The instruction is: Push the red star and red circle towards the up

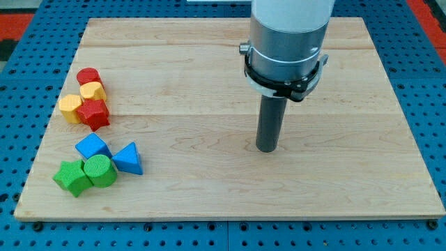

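Note:
The red circle (88,76) sits at the view's left, topmost of a tight cluster. The red star (94,113) lies just below it, touching a yellow block (93,91) above it and a yellow block (70,108) to its left. My tip (266,149) rests on the board right of centre, far to the right of both red blocks and slightly lower than the star. It touches no block.
Below the red and yellow cluster lie a blue cube (93,147), a blue triangle (128,159), a green circle (100,171) and a green star (72,177). The wooden board (209,188) sits on a blue pegboard surface.

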